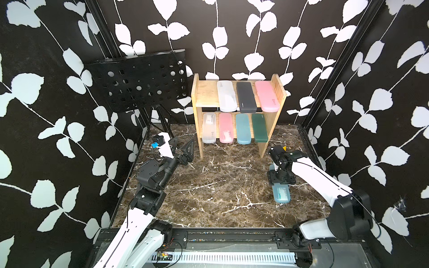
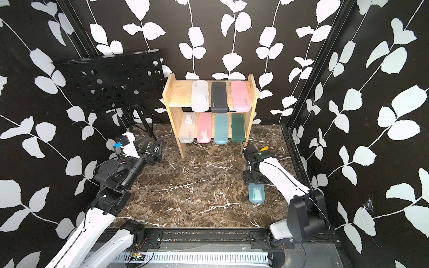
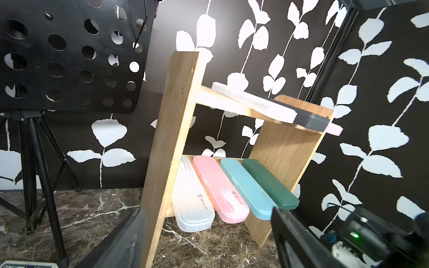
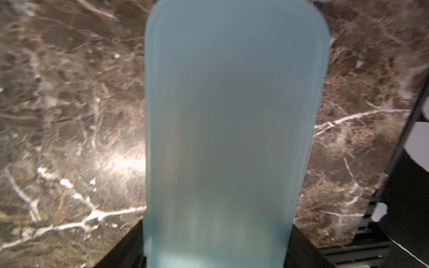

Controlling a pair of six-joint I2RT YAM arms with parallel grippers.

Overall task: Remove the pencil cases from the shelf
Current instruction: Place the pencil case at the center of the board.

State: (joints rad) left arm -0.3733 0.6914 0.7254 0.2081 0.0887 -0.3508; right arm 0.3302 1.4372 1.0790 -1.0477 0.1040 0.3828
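**Holding one case low over the bench, seven more on the shelf**

The right fingers (image 4: 301, 248) pinch the light-blue case (image 1: 282, 193) across its narrow width. Its long body lies flat and low over the bench (image 1: 220, 185), well apart from the shelf (image 1: 196, 116). It does not touch the marble yet. A spot near the bench's right edge seems chosen to keep the middle open for later cases.

The left fingers (image 3: 290, 234) are spread wide and empty, aimed at the shelf from near its left side panel, probably ready for the lower tier. There the clear case (image 1: 209, 127), lower pink case (image 1: 225, 130), teal case (image 1: 243, 128) and dark green case (image 1: 260, 127) lie side by side. Their front ends overhang the edge, which gives the fingers something to take.

On the upper tier, the frosted white case (image 1: 227, 96), black case (image 1: 246, 97) and upper pink case (image 1: 267, 95) overhang likewise. The music stand (image 1: 130, 69) crowds the shelf's left side.
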